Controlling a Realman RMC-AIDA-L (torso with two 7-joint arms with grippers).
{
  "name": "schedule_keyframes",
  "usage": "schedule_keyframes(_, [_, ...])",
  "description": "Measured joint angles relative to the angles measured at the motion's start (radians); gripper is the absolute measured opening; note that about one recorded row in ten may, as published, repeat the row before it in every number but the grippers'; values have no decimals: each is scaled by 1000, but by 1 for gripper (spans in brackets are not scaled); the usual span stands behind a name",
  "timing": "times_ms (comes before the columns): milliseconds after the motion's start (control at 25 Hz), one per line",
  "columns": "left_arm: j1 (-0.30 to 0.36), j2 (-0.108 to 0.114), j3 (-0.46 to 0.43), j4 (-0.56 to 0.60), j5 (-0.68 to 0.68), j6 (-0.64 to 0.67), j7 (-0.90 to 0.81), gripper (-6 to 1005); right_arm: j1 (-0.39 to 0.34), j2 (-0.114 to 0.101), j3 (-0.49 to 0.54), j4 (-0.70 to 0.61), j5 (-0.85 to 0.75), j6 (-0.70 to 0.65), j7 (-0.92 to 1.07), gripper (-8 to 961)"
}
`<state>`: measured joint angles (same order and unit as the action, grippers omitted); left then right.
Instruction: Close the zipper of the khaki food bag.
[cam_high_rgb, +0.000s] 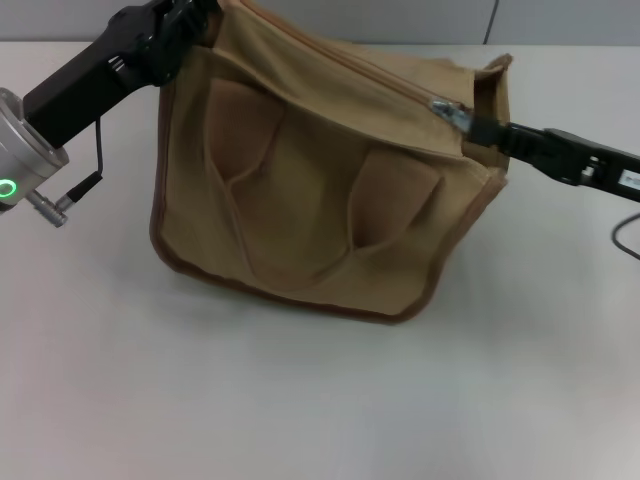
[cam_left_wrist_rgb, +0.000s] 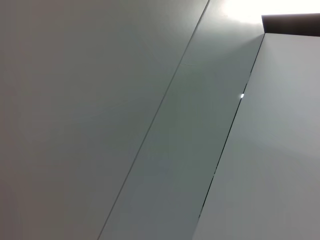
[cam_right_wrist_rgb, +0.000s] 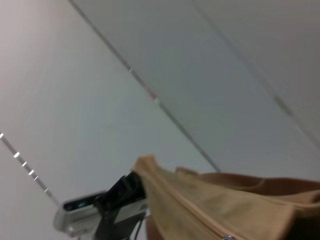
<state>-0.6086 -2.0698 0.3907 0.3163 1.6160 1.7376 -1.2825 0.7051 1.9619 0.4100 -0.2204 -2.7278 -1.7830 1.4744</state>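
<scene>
Bag: the khaki food bag (cam_high_rgb: 320, 190) stands tilted on the white table (cam_high_rgb: 300, 400), its broad front face with one looped handle turned toward the head camera.
Zipper: the zipper (cam_high_rgb: 370, 70) runs along the bag's top panel from the far left corner to the right end; its silver pull tab (cam_high_rgb: 450, 110) sits close to the right end, just short of the bag's right corner.
Right gripper: the right gripper (cam_high_rgb: 468, 124) reaches in from the bag's right side, its dark fingertips clenched on the pull tab at the bag's top edge.
Left gripper: the left gripper (cam_high_rgb: 190, 20) is at the bag's upper left corner, against the fabric; whether it grasps the cloth cannot be told.
Right wrist view: the bag's top edge (cam_right_wrist_rgb: 210, 200) and zipper line are visible, with the left gripper at the bag's far corner.
Left wrist view: only pale wall panels (cam_left_wrist_rgb: 150, 120) appear.
</scene>
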Motion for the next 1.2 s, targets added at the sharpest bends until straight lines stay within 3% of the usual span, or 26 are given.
schedule_keyframes(240, [13,0,17,7,2,-4,24,96,-47,8,6,-10,49,-103,-124,16])
schedule_keyframes(320, [16,1,29,9,3,-5,39,98,-68,19,7,-10,112,-164,-179,18])
schedule_keyframes(480, [51,2,156,33,3,-6,179,102,-109,54,-1,-12,238,-224,-303,22])
schedule_keyframes(600, [60,0,185,33,5,-6,213,106,-118,72,-1,-7,242,-236,-369,119])
schedule_keyframes(720, [86,-1,196,32,1,17,291,148,-123,111,-1,0,242,-236,-468,215])
schedule_keyframes(800, [92,0,191,32,-5,41,320,227,-125,116,-2,17,242,-225,-497,435])
schedule_keyframes(880, [110,0,176,33,-55,108,379,306,-126,117,-2,36,241,-213,-504,498])
schedule_keyframes(1080, [131,0,172,33,-207,137,378,429,-131,119,-2,66,237,-179,-524,656])
schedule_keyframes(1200, [131,1,172,33,-247,142,359,502,-134,120,-4,82,235,-154,-534,659])
